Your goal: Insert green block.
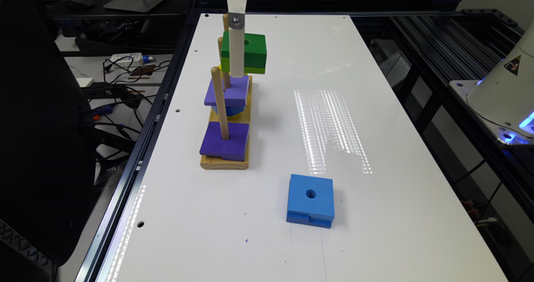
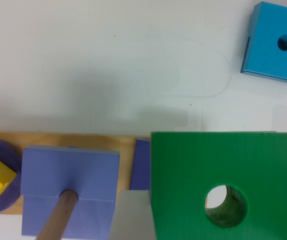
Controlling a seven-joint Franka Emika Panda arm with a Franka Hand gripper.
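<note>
While the white table (image 1: 375,107) spreads wide beneath it, the wooden peg base (image 1: 225,162) sits toward nine o'clock of the table's middle, carrying three upright pegs with purple blocks (image 1: 224,141) threaded on. At five o'clock from the base, well apart, lies the blue block (image 1: 311,200). The green block (image 1: 250,52) hangs in the air above the near part of the base, level, held by the gripper (image 1: 236,48). I judge this the carry-and-align step: the block is lifted but not yet on a peg. Next, its round hole (image 2: 226,205) must be centred over a peg tip, then lowered straight. The jaws seem to be pinching the green block, since it stays aloft, though the wrist view leaves their spread hidden.
</note>
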